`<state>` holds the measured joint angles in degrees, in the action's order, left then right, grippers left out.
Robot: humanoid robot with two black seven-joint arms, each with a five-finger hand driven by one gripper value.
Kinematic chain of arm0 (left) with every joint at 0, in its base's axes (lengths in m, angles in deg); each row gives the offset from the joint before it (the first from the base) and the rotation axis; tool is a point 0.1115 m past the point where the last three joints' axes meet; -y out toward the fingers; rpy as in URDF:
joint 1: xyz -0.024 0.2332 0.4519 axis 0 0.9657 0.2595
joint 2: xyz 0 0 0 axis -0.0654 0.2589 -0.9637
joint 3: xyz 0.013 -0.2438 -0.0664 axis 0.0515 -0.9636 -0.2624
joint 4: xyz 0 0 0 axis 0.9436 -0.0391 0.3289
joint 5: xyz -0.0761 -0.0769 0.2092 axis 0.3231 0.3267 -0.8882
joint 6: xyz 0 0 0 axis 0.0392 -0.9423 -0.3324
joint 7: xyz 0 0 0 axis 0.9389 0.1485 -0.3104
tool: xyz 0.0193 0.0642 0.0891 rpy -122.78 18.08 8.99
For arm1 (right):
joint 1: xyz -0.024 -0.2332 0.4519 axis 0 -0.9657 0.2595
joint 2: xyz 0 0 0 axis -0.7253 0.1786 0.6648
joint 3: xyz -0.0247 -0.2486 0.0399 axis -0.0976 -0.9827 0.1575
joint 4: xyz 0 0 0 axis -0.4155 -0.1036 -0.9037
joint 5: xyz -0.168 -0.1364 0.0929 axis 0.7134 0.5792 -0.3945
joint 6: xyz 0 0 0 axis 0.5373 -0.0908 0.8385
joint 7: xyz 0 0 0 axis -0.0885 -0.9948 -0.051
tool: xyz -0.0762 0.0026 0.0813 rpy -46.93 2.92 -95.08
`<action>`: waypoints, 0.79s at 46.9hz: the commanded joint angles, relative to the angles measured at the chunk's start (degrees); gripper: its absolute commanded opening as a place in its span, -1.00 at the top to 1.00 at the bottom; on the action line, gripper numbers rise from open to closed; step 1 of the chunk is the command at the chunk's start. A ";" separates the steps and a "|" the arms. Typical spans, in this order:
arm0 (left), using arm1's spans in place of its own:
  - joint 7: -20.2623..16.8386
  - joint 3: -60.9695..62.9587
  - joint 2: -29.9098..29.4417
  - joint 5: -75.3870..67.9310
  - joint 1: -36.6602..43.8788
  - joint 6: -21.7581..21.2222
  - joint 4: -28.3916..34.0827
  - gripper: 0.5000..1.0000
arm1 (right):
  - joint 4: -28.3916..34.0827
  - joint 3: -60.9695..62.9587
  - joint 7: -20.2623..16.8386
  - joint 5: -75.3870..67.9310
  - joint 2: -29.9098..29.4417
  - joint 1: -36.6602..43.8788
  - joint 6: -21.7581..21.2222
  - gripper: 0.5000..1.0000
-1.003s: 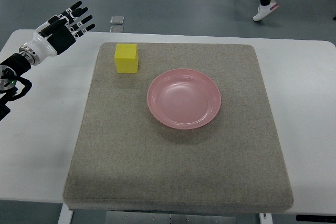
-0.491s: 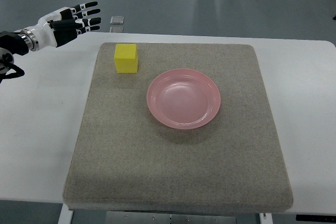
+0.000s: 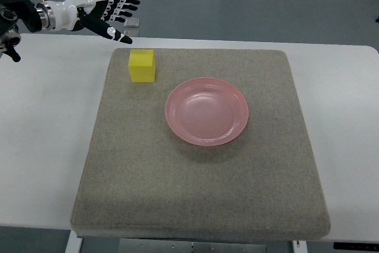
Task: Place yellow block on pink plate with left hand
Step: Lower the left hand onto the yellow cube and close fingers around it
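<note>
I see the pink plate [image 3: 207,111] lying flat on the grey mat [image 3: 201,194], its bowl holding nothing. It sits well to the right of and below my left hand [image 3: 100,13] in the top view. The yellow block [image 3: 142,66] rests on the mat's upper-left corner, just below the fingertips [image 3: 125,39], apart from them, and left of the plate without touching it. The block looks cubic, so I read no long axis; its faces run roughly square to the mat edges. My left hand comes in from the upper-left over the white table [image 3: 47,140], fingers spread and extended toward the right, holding nothing. A small grey object [image 3: 134,23] lies beside the fingers.
</note>
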<state>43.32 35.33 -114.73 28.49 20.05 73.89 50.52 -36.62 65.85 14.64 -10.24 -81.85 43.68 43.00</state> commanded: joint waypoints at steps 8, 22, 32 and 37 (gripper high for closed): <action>-0.18 2.43 0.01 -18.30 -0.08 -0.02 -6.78 -0.93 | 0.00 -0.01 0.00 -0.02 0.00 0.00 0.00 -0.69; -0.18 12.98 0.53 -21.30 -0.69 -11.63 -8.02 -0.93 | 0.00 -0.01 0.00 0.06 0.00 0.00 0.00 -0.69; -0.10 15.71 2.20 -21.65 -0.95 -14.19 -7.49 -0.93 | 0.00 -0.01 0.00 -0.02 0.00 0.00 0.00 -0.69; -0.10 15.97 3.17 -23.05 -0.87 -14.27 -7.05 -0.93 | 0.00 -0.01 0.00 -0.02 0.00 0.00 0.00 -0.69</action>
<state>43.22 51.23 -112.01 6.37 19.10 59.69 43.26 -36.62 65.85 14.64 -10.24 -81.85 43.68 43.00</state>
